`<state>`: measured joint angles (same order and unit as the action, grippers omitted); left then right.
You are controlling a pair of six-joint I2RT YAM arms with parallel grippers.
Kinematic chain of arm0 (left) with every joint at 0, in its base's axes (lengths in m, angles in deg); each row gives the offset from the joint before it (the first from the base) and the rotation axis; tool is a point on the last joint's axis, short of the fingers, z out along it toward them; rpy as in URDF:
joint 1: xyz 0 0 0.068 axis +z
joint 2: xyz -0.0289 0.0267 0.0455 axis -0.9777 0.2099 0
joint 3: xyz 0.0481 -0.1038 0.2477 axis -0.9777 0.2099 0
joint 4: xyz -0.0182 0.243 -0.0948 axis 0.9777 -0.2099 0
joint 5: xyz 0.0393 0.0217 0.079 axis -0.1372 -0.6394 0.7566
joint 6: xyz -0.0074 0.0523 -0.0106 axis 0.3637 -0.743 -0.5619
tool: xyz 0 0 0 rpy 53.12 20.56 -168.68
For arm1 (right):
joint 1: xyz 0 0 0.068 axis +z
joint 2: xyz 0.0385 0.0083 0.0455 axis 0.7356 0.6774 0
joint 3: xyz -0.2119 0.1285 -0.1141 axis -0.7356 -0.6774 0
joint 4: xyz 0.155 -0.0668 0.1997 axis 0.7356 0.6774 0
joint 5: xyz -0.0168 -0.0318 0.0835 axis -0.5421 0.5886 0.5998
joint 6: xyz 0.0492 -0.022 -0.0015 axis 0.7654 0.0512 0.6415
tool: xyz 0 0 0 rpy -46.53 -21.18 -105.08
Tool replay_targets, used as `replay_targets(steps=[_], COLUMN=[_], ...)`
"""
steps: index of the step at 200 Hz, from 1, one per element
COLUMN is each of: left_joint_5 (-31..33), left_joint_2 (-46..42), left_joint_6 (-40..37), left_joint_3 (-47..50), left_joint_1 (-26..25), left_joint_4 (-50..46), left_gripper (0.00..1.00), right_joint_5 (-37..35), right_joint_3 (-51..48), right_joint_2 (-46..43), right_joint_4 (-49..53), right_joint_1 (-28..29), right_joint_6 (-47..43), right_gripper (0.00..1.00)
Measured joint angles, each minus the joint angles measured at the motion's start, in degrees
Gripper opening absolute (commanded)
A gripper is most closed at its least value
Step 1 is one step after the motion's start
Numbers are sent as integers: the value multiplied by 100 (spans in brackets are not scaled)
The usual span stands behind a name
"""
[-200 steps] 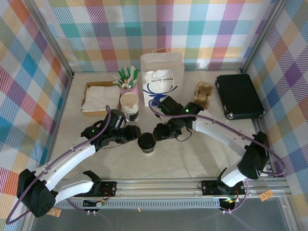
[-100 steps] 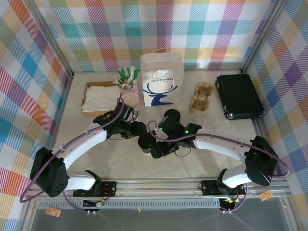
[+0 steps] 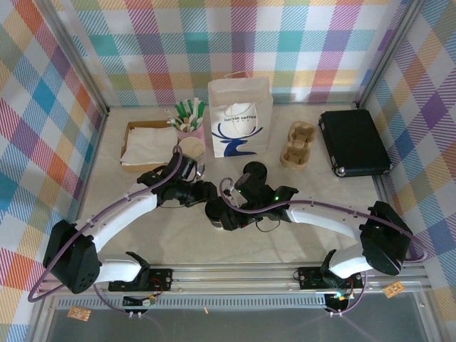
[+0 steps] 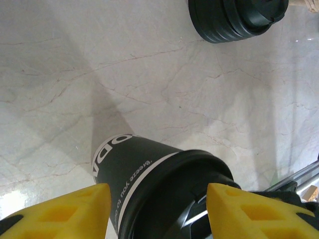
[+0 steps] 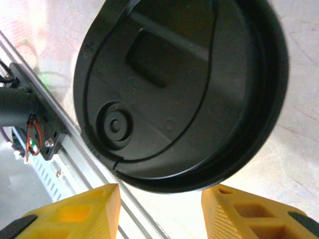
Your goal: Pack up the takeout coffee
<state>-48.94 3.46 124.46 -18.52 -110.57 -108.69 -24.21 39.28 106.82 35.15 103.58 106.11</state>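
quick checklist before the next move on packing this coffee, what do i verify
1. cup has its lid on: ok.
2. left gripper holding the cup: not ok; the cup sits beyond its jaw tips.
3. right gripper holding the cup: not ok; jaws apart above the lid's edge.
4. bag upright: ok.
5. bag mouth open: cannot tell.
6. lid stack clear of the cup: ok, well apart.

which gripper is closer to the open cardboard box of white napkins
left. the left gripper sits just right of the cardboard napkin box, the right gripper farther right, beyond the black-lidded paper cup
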Motion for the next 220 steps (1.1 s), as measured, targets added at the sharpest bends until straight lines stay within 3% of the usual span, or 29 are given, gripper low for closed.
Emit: replay_targets(steps=[123,220], left_joint_5=[-20,138], left_joint_2=[-654,-807], left_joint_6=[251,-44], left_joint_3=[435,98], left_joint_1=[0,0], left_joint_4=[-269,-852], left_gripper=[53,53], right_joint_5=[-750,-907], right_joint_3=[4,116], right_joint_2=[70,74], right_joint_4=[63,101], right_joint_1=[-7,-459], right_joint_6=[7,236], right_gripper=[51,53])
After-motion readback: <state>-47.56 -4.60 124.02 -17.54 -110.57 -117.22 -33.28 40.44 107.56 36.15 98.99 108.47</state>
